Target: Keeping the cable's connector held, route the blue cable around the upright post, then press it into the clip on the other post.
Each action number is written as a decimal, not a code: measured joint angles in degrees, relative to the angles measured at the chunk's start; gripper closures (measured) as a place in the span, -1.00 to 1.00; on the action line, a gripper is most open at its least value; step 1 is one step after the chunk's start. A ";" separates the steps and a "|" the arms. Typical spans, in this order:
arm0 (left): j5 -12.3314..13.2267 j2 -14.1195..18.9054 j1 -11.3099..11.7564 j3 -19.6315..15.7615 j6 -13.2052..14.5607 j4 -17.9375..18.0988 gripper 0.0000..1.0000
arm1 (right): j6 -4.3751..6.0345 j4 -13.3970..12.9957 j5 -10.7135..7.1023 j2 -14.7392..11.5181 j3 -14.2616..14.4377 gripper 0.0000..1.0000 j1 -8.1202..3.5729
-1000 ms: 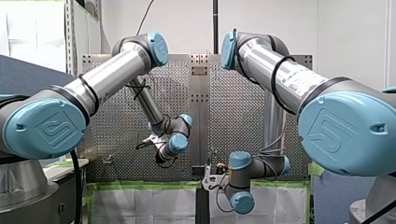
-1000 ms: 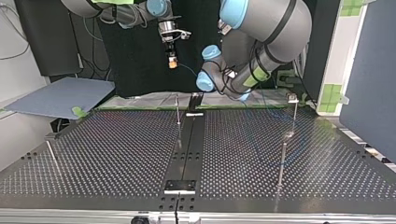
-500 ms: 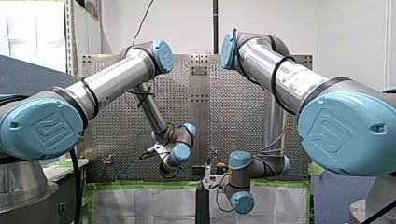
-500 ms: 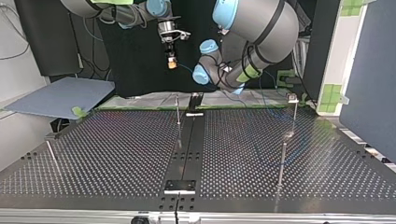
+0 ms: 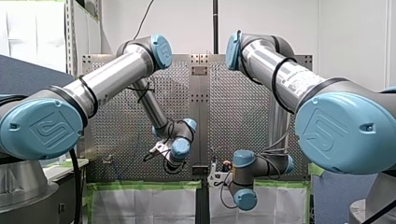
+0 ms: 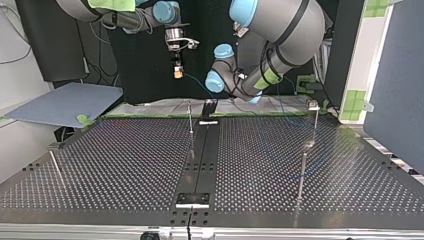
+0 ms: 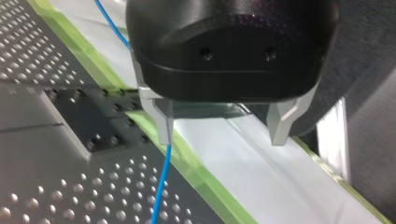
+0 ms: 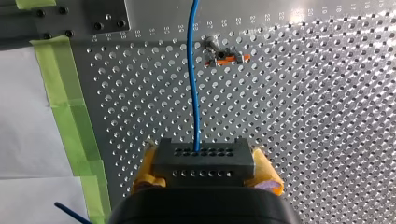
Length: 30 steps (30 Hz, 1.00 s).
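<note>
In the right wrist view, the connector [image 8: 203,161] is gripped between the yellow pads [image 8: 145,168] of the right arm's jaws, and the blue cable [image 8: 192,70] is led straight ahead from it. The left arm's jaws are held open, the cable seemingly lying against one finger [image 7: 161,123]; it should be centred before closing. Farther off, at the top view's centre, the upright post [image 6: 190,117] is to be rounded gently.

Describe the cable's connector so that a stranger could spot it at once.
Find my right arm's gripper with yellow pads, pointed at the perforated metal panel. Clamped between its pads sits the black rectangular connector. Alone here it has two rows of small holes, with the blue cable leaving one row.
</note>
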 joint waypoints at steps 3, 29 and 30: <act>1.48 0.00 -0.14 0.00 -0.61 0.19 -0.96 | -0.28 0.25 -0.03 0.01 -0.07 1.00 -0.17; 2.58 -0.54 0.43 0.00 -2.14 1.13 -0.96 | -0.87 -0.31 -3.32 -0.02 -0.13 1.00 -0.26; 2.92 -0.58 0.37 0.00 -2.46 1.08 -0.96 | -1.09 -0.26 -3.53 -0.02 -0.14 1.00 -0.27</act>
